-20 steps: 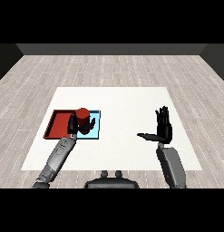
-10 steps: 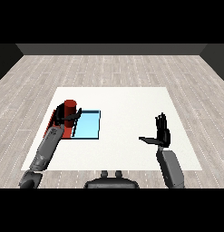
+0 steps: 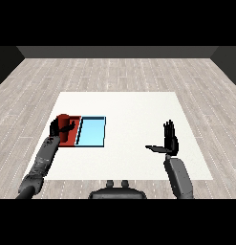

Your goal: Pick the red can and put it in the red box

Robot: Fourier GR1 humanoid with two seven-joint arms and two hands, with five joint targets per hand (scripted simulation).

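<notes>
Head view: left hand (image 3: 59, 127) curled round red can (image 3: 64, 120), held upright over red tray (image 3: 73, 136). Light blue tray (image 3: 92, 131) beside it. Right hand (image 3: 170, 141) raised above white surface (image 3: 134, 110), fingers straight, thumb out. No readable writing.

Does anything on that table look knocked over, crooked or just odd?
Nothing stands out. The red tray and light blue tray lie neatly side by side; the left robot hand holds the red can over the red tray, and the right robot hand is open.
</notes>
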